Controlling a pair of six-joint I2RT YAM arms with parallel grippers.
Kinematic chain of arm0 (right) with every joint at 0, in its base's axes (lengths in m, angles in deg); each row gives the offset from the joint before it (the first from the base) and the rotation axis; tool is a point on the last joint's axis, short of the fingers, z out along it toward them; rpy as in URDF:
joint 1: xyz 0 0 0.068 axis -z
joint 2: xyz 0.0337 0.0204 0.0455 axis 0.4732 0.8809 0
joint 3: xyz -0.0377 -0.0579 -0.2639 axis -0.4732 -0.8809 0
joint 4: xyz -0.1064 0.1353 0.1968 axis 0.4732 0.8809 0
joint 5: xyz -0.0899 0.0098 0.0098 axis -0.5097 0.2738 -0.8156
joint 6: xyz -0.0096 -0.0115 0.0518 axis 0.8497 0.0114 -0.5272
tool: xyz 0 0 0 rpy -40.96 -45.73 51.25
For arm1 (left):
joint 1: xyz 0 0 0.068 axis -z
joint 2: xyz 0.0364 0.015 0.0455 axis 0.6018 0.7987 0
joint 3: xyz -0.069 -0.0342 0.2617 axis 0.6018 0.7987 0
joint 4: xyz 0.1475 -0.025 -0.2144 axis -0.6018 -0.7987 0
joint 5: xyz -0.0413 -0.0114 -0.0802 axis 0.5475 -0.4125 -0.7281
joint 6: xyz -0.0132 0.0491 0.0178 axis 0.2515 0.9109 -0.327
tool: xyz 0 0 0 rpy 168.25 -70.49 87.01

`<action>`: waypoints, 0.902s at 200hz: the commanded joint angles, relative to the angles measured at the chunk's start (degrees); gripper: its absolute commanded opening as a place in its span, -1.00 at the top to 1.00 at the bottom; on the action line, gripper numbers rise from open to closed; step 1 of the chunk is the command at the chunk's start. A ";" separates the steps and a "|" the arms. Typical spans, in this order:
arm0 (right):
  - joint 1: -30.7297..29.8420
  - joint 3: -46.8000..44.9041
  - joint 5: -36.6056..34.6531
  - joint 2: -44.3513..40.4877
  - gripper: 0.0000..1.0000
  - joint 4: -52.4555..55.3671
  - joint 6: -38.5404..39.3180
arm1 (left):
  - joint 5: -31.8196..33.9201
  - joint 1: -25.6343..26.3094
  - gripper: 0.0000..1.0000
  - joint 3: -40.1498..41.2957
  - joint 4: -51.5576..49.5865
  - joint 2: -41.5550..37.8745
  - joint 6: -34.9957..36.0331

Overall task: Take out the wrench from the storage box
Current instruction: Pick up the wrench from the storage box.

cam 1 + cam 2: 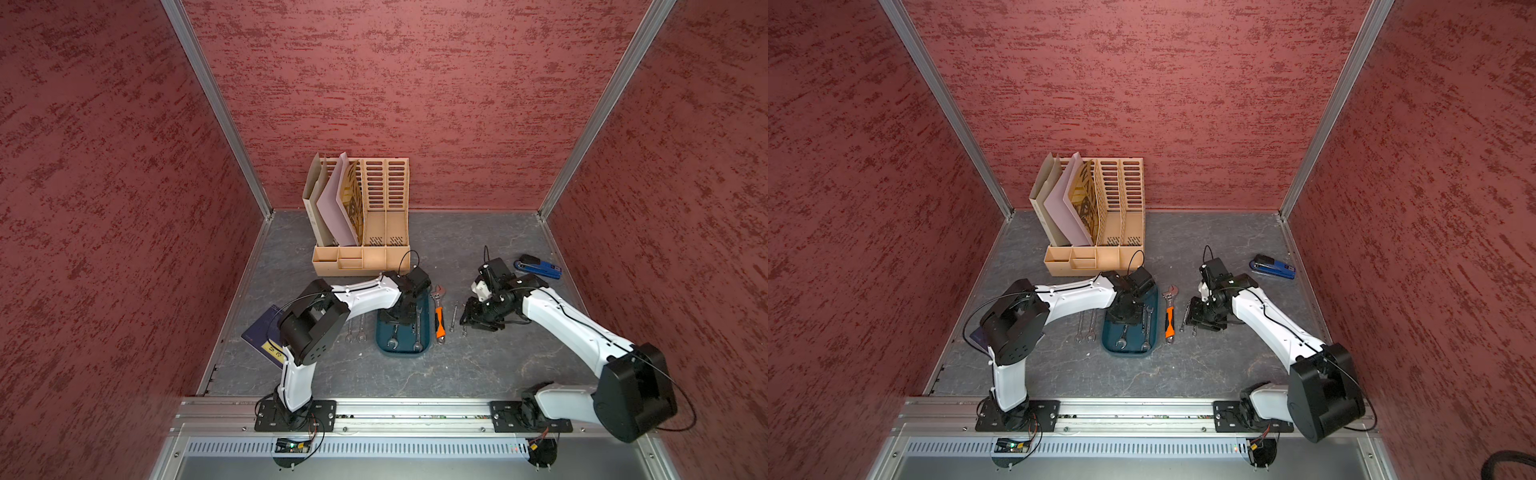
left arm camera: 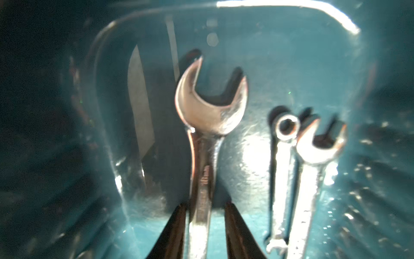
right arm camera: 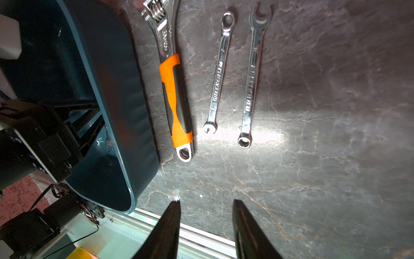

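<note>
While your left gripper (image 2: 205, 204) straddles the shaft of the open-end wrench (image 2: 210, 107), jaws slightly apart and unclamped, that wrench lies in the teal storage box (image 2: 291, 44) beside two smaller wrenches (image 2: 309, 179). Your right gripper (image 3: 207, 201) hangs part-open, empty, over the table (image 3: 313, 179).

Seven plain wrenches (image 2: 208, 121) are lying out, three in the single storage box (image 3: 125, 89) and two either side, joining one adjustable wrench (image 3: 174, 94), one stapler (image 1: 538, 267), one file organizer (image 1: 386, 199) and one dark book (image 1: 259, 328).
</note>
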 commanded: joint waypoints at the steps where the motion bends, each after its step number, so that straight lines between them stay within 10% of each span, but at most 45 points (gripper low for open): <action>1: 0.24 0.03 0.47 0.48 0.14 -0.83 -0.38 | 1.79 0.41 0.39 -1.00 -2.23 3.47 1.06; 180: 0.20 1.14 0.77 1.18 0.14 -0.22 -0.03 | 3.02 0.41 0.74 -4.99 -6.27 -3.07 1.89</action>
